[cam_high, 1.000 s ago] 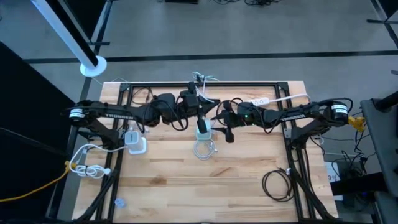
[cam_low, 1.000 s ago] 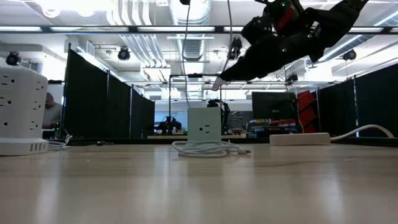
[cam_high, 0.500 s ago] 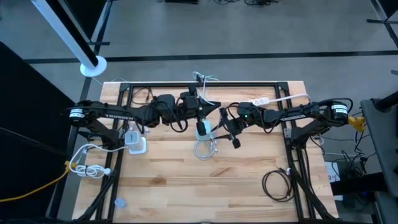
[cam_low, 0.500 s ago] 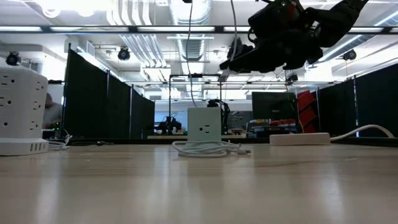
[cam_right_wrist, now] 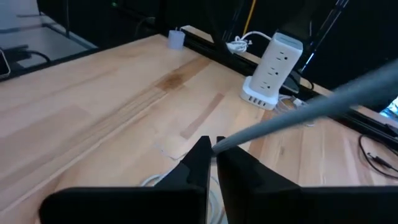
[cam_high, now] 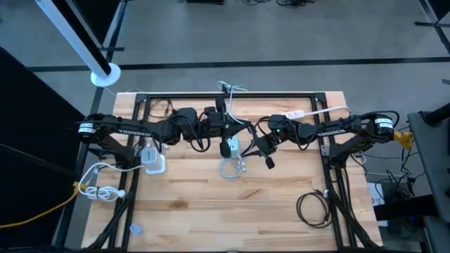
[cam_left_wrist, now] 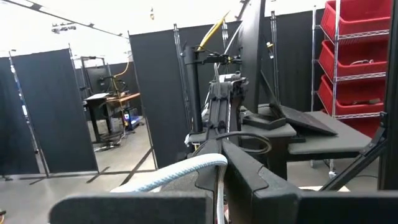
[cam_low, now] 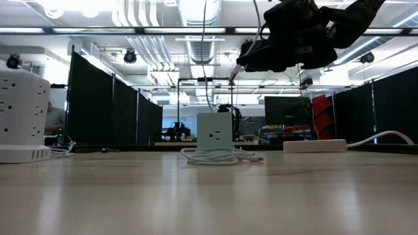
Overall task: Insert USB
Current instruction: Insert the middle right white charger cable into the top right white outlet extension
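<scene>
Right end effector [cam_right_wrist: 211, 163]: fingers nearly closed on a white cable [cam_right_wrist: 298, 112]; a small dark tip shows at the pinch point, but whether it is the USB plug cannot be told. In the high view the right end effector [cam_high: 261, 149] sits just at 3 o'clock of the table's centre, raised off the surface.

Left end effector [cam_left_wrist: 221, 180]: fingers close together around a white cable [cam_left_wrist: 180, 174] that runs between them. In the high view the left end effector [cam_high: 219, 126] is at 12 o'clock of the charger block, above the table.

Charger block [cam_high: 230, 148]: small white cube standing upright near the table's centre, between the two end effectors. In the low view the charger block [cam_low: 214, 131] shows an outlet face toward the camera.

Coiled cable [cam_high: 231, 168]: white loops lying flat at 6 o'clock of the charger block, just beside it; in the low view the coiled cable [cam_low: 219, 156] rests in front of the block.

Power tower [cam_high: 151, 159]: white, upright, at 9 o'clock of the charger block, well apart; seen also from the right wrist [cam_right_wrist: 272, 76].

Power strip [cam_high: 295, 113]: white, at 2 o'clock, along the far edge.

Black cable [cam_high: 313, 208]: coiled at 4 o'clock, near the right edge.

Table [cam_high: 190, 218]: light wooden planks, with a small pale cup-like object near the near-left corner.
</scene>
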### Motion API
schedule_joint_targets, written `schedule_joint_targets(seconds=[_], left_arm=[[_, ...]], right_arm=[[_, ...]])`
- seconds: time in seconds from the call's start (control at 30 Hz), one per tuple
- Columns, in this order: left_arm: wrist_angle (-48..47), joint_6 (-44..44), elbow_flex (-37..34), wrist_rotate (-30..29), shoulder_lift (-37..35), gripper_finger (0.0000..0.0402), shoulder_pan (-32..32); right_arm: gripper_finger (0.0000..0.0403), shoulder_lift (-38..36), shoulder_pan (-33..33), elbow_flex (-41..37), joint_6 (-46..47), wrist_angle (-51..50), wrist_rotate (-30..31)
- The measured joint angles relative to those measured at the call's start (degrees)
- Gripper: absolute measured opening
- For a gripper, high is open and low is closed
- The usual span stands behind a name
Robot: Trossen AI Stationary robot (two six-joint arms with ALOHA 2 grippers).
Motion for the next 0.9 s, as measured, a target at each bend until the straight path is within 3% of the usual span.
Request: schedule_joint_targets(seconds=[0.37,0.47,0.73,0.9], left_arm=[[-9.8,-1.6,0.0,-0.5,-0.2,0.0035,0.0],[-14.9,-2.6,-0.1,-0.6,-0.1,0.0051,0.0],[-14.7,-4.8,-6.5,-2.0,0.0,0.0068,-0.2],[-13.4,-6.0,-13.0,-2.7,-0.1,0.0066,-0.2]], right_arm=[[0.0002,-3.9,-0.7,3.9,-3.1,-16.0,10.4],[0.0001,-7.4,-2.8,4.2,-3.2,-21.7,10.6],[0.0001,-18.2,-16.5,4.2,-1.8,-34.4,13.1],[0.0001,-17.4,-25.2,4.2,-2.0,-39.5,17.6]])
